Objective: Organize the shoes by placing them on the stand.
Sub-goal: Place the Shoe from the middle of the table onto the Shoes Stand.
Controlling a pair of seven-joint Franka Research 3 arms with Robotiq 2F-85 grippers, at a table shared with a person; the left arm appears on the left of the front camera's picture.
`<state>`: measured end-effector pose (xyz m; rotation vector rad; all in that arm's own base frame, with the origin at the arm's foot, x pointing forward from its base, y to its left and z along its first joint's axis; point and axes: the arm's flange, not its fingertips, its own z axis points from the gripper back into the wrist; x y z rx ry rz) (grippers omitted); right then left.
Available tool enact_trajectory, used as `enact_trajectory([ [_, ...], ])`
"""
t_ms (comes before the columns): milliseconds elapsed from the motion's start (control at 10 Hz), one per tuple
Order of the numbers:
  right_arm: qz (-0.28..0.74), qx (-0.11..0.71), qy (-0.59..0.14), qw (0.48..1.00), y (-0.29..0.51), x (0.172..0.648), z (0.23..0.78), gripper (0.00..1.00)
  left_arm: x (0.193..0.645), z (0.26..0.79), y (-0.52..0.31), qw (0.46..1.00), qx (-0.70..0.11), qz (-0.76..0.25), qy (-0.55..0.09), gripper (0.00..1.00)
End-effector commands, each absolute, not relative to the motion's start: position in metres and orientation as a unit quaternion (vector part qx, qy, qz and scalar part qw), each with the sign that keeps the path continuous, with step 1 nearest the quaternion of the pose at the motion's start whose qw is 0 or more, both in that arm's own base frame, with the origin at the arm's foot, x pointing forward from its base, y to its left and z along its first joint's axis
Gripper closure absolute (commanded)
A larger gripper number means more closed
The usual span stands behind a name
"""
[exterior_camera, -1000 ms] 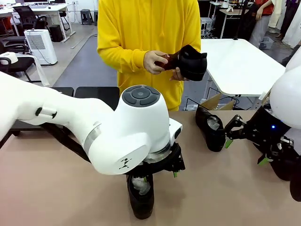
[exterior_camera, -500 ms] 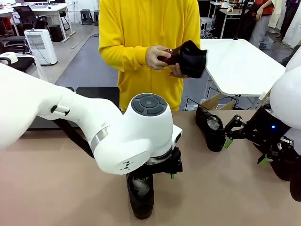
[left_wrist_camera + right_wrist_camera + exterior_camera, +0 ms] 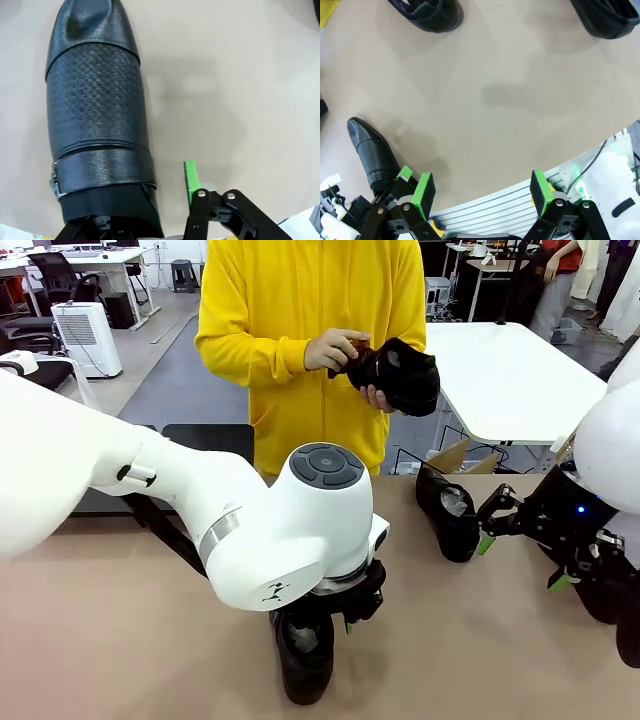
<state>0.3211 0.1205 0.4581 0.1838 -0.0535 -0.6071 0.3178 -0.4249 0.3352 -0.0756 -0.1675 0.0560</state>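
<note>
A black shoe (image 3: 305,660) stands on the tan table near its front edge, and my left gripper (image 3: 322,622) is down over its ankle end. In the left wrist view the shoe (image 3: 95,115) runs up the picture. One green pad (image 3: 189,176) stands beside the ankle with a small gap; the other finger is hidden by the shoe. A second shoe (image 3: 448,510) lies at the table's far right, just left of my open right gripper (image 3: 520,560). A third shoe (image 3: 615,605) shows at the right edge. The person holds another shoe (image 3: 402,375). The black stand (image 3: 208,440) lies beyond the table's far edge.
In the right wrist view my right gripper (image 3: 481,192) hangs open above bare tan table (image 3: 500,100), with shoes at the top left (image 3: 427,11), top right (image 3: 602,20) and lower left (image 3: 372,157). A white table (image 3: 510,375) stands behind the person.
My left arm has sunk lower over the front shoe and its jaws have narrowed around the ankle. The person has turned the held shoe in both hands. My right arm has not moved.
</note>
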Motion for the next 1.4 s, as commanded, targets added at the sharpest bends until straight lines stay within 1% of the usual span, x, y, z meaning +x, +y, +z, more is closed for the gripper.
enact_trajectory([
  [0, -0.297, 0.103, -0.03, 0.949, 0.122, 0.325, 0.458, 0.0, 0.32, 0.339, -0.426, 0.995, -0.031, 0.021, -0.09, 1.0],
  [400, -0.297, 0.103, -0.03, 0.949, 0.122, 0.325, 0.458, 0.0, 0.315, 0.349, -0.423, 0.995, -0.027, 0.011, -0.09, 1.0],
  [500, -0.297, 0.103, -0.03, 0.949, 0.122, 0.325, 0.458, 0.0, 0.308, 0.356, -0.425, 0.996, -0.015, -0.013, -0.087, 1.0],
  [700, -0.297, 0.103, -0.03, 0.949, 0.122, 0.325, 0.458, 0.0, 0.284, 0.386, -0.425, 0.992, -0.011, -0.064, -0.109, 1.0],
  [800, -0.297, 0.103, -0.03, 0.949, 0.122, 0.325, 0.458, 0.0, 0.274, 0.401, -0.419, 0.989, -0.008, -0.103, -0.109, 1.0],
  [1000, -0.297, 0.103, -0.03, 0.949, 0.122, 0.325, 0.458, 0.0, 0.259, 0.445, -0.384, 0.974, -0.014, -0.177, -0.142, 1.0],
  [1100, -0.297, 0.103, -0.03, 0.949, 0.122, 0.325, 0.458, 0.0, 0.263, 0.472, -0.349, 0.963, -0.022, -0.201, -0.177, 1.0],
  [1200, -0.297, 0.103, -0.03, 0.949, 0.122, 0.325, 0.458, 0.0, 0.277, 0.49, -0.315, 0.962, -0.009, -0.173, -0.211, 1.0],
  [1300, -0.297, 0.103, -0.03, 0.949, 0.122, 0.325, 0.458, 0.0, 0.296, 0.5, -0.277, 0.962, 0.047, -0.126, -0.238, 1.0],
])
